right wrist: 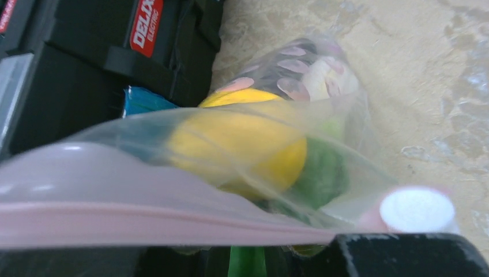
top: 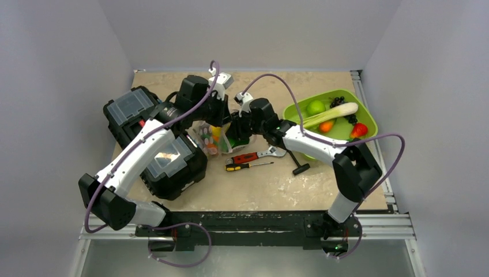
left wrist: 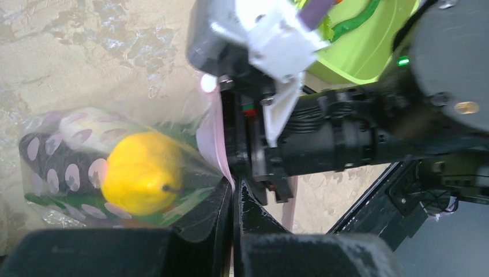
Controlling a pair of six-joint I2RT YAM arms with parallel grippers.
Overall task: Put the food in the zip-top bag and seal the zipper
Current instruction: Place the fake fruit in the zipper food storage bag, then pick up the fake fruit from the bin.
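Note:
The clear zip-top bag (top: 206, 138) lies left of centre, holding a yellow piece (left wrist: 141, 173) and a green leaf (right wrist: 323, 173). My left gripper (left wrist: 233, 199) is shut on the pinkish zipper (left wrist: 214, 133) at the bag's mouth. It shows in the top view (top: 222, 120) too. My right gripper (top: 238, 131) is at the same mouth. The zipper (right wrist: 173, 222) lies across my right gripper (right wrist: 248, 254) and hides its fingertips. Something green shows low between the fingers. A green apple (top: 315, 107), bok choy (top: 337, 112), orange ball (top: 326, 126) and grapes (top: 337, 101) lie apart in the tray.
The lime-green tray (top: 369, 124) stands at the back right, with a red piece (top: 358, 130) in it. A red-handled wrench (top: 254, 156) and screwdriver (top: 245, 166) lie in front of the bag. Two black toolboxes (top: 132, 112) (top: 173, 164) sit at the left.

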